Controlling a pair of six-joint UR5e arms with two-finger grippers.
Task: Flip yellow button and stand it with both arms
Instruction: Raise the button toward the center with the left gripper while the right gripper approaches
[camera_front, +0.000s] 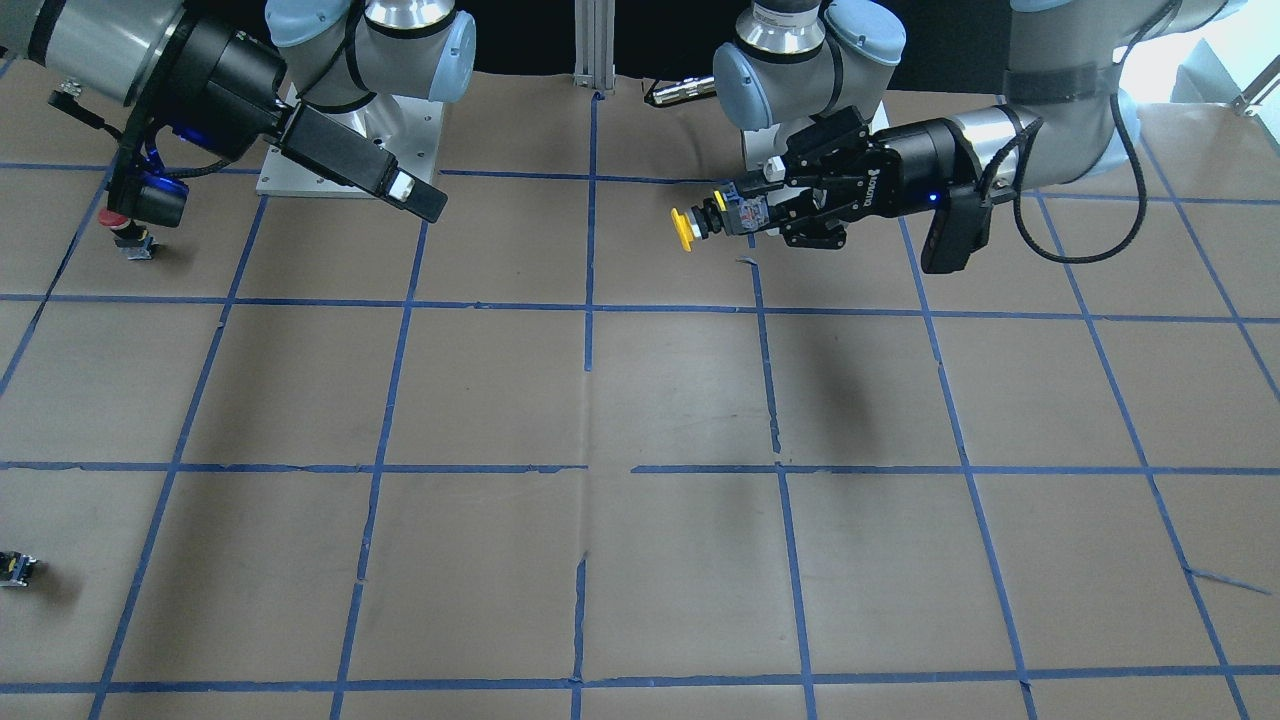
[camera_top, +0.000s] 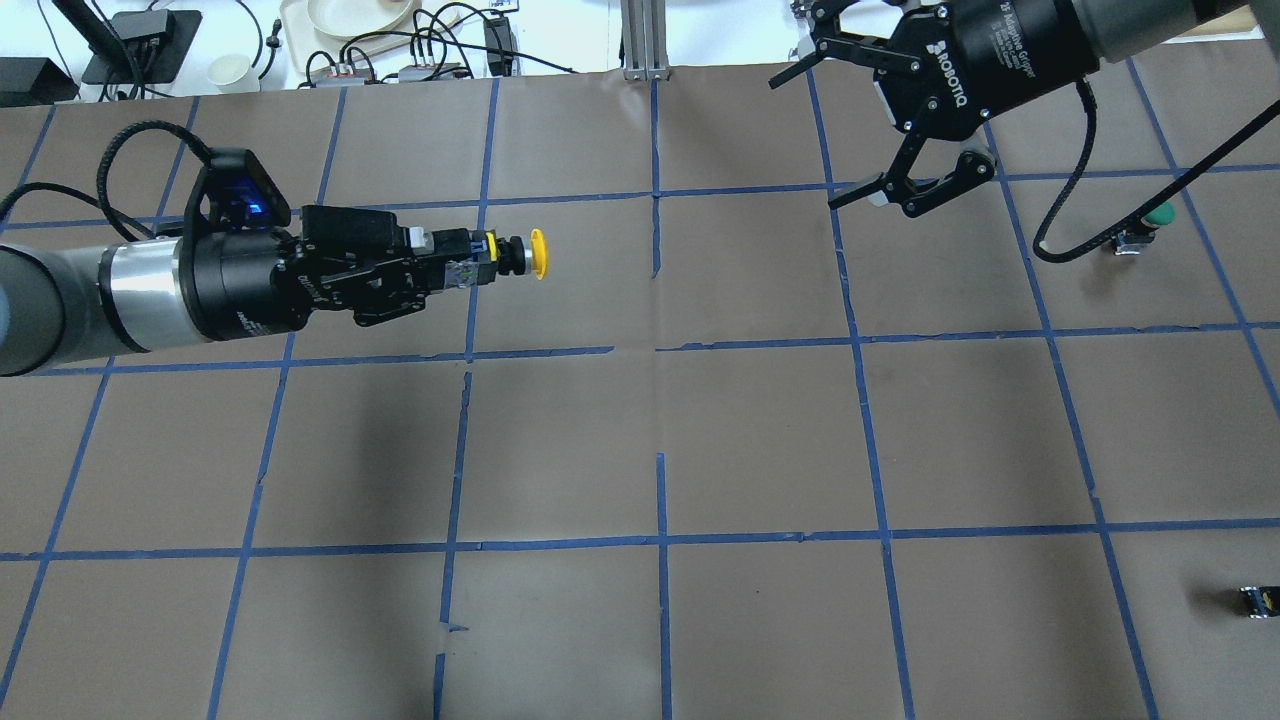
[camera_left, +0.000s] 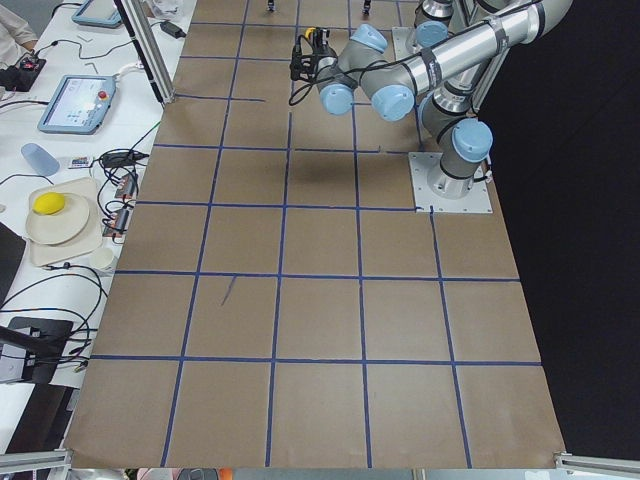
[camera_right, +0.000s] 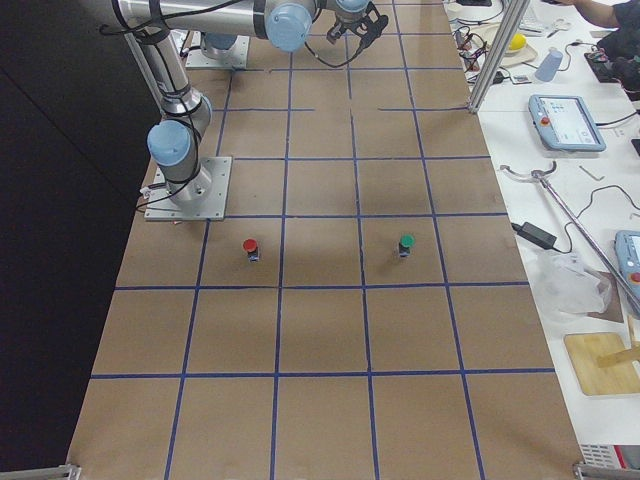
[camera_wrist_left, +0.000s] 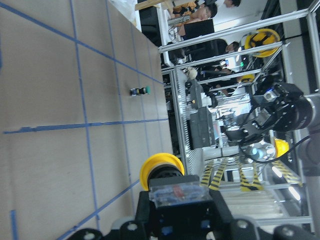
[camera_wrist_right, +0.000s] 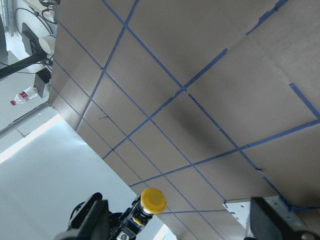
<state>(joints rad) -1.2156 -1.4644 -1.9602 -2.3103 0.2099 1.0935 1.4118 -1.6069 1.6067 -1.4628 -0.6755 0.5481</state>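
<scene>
Holding the yellow button (camera_top: 522, 256) out sideways in mid-air, left of centre in the overhead view.
The left gripper (camera_top: 468, 268), coming in from the left edge, is clamped on the button's body, with the yellow cap pointing right, clear above the table (camera_top: 700, 450). At the upper right, the right gripper (camera_top: 808, 140) hangs with its fingers spread wide, holding nothing. A green-capped button (camera_top: 1150, 222) sits on the table further right.

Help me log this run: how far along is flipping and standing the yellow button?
Done: the yellow button is off the table, clamped by its body in the left gripper, cap pointing sideways toward the right gripper. In hand: it hangs level in the air. Left: the right gripper is open and well apart; it has yet to take the button and stand it on the table.
</scene>
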